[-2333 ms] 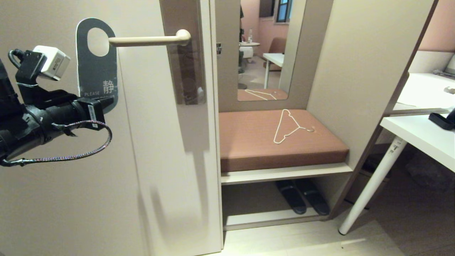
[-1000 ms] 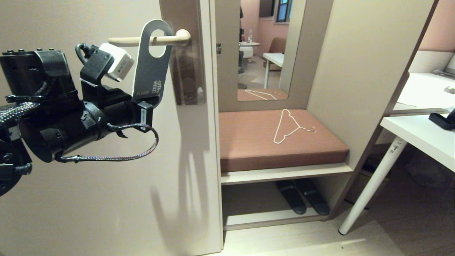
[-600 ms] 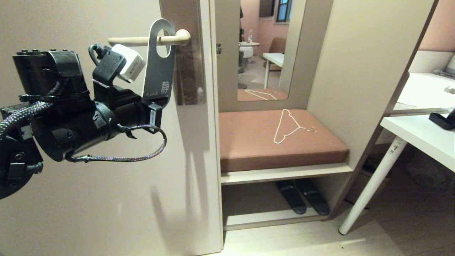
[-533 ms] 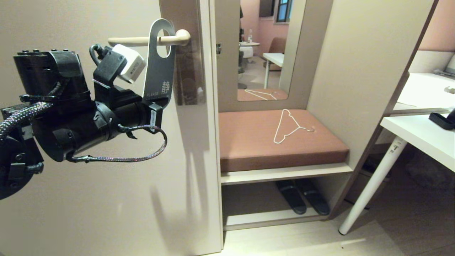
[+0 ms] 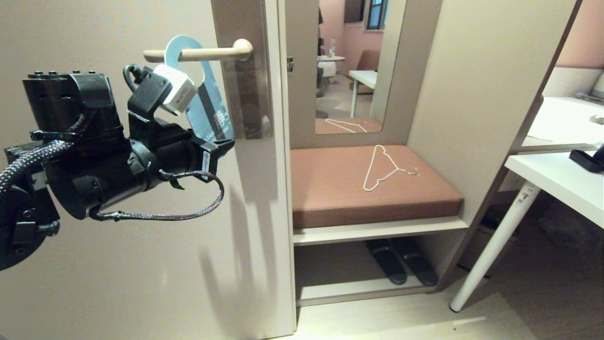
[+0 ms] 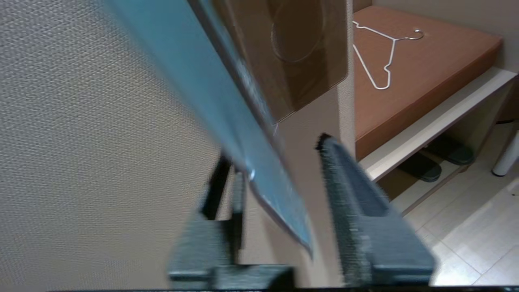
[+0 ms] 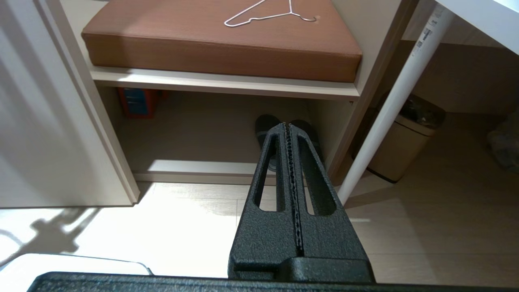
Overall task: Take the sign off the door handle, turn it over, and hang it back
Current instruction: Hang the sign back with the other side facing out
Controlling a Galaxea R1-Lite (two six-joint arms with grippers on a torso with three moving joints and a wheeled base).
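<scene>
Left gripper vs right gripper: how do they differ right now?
The left gripper is raised at the door, its fingers apart on either side of the sign's lower end; the right gripper hangs low over the floor, fingers pressed together, empty. The left sits just below the door handle; the right is far from it. Both are black.

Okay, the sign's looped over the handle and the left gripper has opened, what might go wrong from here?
The sign hangs tilted on the door handle, its lower end between the left gripper's open fingers. Pulling away could snag it and drag it along the lever. It also looks blurred, so it may be swinging and could settle crooked.
</scene>
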